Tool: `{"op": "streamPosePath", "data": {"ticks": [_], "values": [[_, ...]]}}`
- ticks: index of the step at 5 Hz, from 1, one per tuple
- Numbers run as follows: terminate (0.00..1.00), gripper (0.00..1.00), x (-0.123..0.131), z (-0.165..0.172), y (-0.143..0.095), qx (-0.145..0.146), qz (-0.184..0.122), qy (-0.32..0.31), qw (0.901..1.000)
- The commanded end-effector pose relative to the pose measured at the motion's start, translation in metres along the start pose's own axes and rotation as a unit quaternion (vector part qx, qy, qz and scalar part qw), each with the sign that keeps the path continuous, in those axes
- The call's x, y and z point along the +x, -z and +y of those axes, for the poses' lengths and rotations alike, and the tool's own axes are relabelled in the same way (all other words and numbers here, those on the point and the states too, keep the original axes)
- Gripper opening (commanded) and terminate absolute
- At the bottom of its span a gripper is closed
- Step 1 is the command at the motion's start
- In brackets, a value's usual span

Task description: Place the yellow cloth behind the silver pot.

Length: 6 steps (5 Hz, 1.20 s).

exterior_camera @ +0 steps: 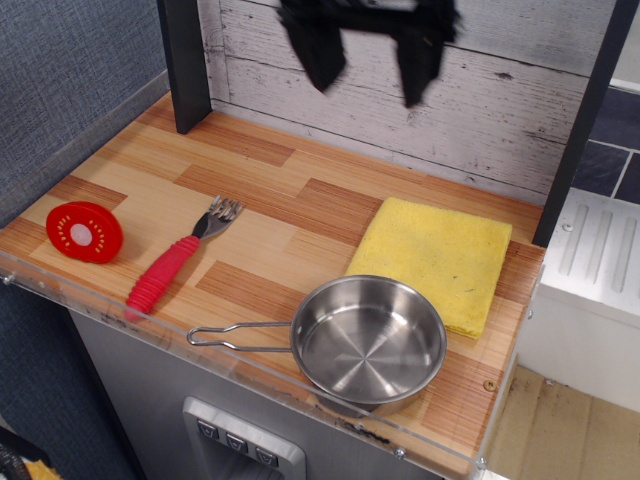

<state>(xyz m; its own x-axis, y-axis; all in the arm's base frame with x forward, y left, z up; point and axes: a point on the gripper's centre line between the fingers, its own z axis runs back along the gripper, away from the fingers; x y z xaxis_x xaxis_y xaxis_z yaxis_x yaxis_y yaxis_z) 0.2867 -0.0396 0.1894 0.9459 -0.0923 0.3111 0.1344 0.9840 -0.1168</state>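
We are holding our hand (368, 65) apart and empty; dropping back risks dragging the yellow cloth (435, 258) off from behind the silver pot (368, 343).

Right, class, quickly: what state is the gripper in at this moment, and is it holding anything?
Gripper: open, holding nothing, raised well above the yellow cloth, which lies flat behind the silver pot.

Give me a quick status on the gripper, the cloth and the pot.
Gripper open, empty, raised near the back wall. Yellow cloth flat behind the silver pot, touching it. Nothing in the way.
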Motion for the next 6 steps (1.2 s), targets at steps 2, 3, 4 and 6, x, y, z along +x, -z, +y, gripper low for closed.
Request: {"op": "streamPosePath", "data": {"ticks": [2, 3, 4, 6], "values": [[0.0, 1.0, -0.059, 0.032, -0.046, 0.037, 0.021, -0.006, 0.9991], [0.0, 1.0, -0.064, 0.045, -0.043, 0.051, 0.019, -0.055, 0.997], [0.0, 1.0, -0.046, 0.061, -0.006, 0.047, 0.04, -0.063, 0.9961], [0.0, 1.0, -0.022, 0.085, 0.062, 0.069, 0.057, -0.045, 0.9949]]}}
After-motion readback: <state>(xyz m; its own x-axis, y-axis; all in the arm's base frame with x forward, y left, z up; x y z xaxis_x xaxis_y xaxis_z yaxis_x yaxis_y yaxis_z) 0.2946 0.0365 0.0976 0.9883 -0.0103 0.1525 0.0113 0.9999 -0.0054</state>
